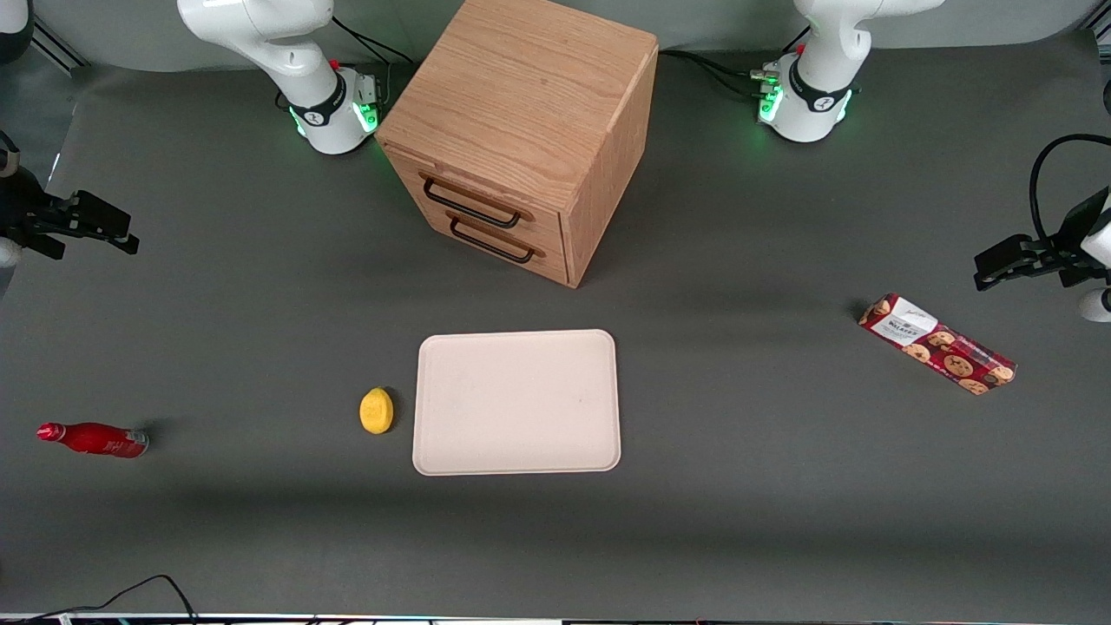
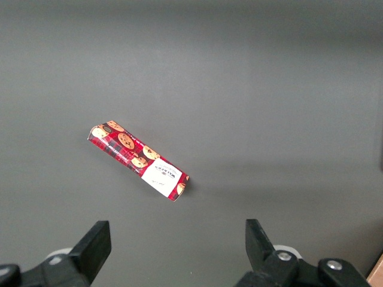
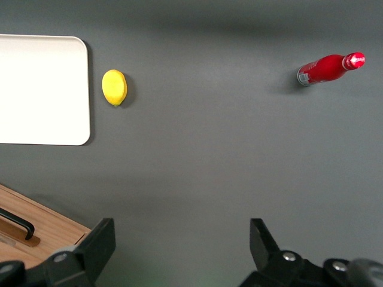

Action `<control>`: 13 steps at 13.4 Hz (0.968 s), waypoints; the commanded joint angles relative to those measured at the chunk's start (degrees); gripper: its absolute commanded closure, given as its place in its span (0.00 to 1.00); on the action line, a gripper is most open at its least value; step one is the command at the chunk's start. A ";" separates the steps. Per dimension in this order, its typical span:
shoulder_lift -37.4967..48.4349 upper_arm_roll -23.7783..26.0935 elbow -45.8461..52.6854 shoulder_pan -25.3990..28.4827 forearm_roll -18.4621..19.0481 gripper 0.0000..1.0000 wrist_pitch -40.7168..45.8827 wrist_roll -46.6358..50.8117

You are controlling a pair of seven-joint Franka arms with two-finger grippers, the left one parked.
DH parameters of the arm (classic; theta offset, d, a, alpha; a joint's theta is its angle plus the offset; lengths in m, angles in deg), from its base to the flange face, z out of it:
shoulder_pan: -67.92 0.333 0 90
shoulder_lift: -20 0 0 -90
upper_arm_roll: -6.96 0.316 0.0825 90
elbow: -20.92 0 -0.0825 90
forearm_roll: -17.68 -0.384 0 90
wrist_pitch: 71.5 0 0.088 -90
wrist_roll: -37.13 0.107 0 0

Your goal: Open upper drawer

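Nearest the front camera, a cream tray [image 1: 517, 402] lay flat on the grey counter [image 1: 746, 486], with a yellow lemon [image 1: 376, 410] just beside it on the side toward the working arm. A red bottle [image 1: 92, 438] lay on its side well toward the working arm's end, and a red biscuit packet [image 1: 936, 343] lay toward the parked arm's end.

The right arm's end effector [image 1: 87, 227] hung at the working arm's edge of the counter, above bare surface. In the right wrist view its two fingers [image 3: 96, 245] stood wide apart with nothing between them.

Farther from the camera than the tray stood the oak cabinet [image 1: 529, 104], turned at an angle so that its front faced partly toward the camera and partly toward the working arm. The upper drawer [image 1: 469, 195] was fully closed, its black bar handle [image 1: 473, 206] running along the front just above the lower drawer [image 1: 499, 245].

The drawer lay well apart from the end effector, sideways toward the middle of the counter. The reach had not begun. The fingers would probably need to straddle the bar across its long axis, then pull straight out from the angled front.
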 commanded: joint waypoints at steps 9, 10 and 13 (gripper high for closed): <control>-0.63 -0.04 1.40 -1.22 -2.21 0.00 3.10 0.25; -0.55 -0.04 1.40 -1.22 -2.21 0.00 3.18 0.25; -0.28 0.57 1.49 -0.43 -2.30 0.00 3.18 0.25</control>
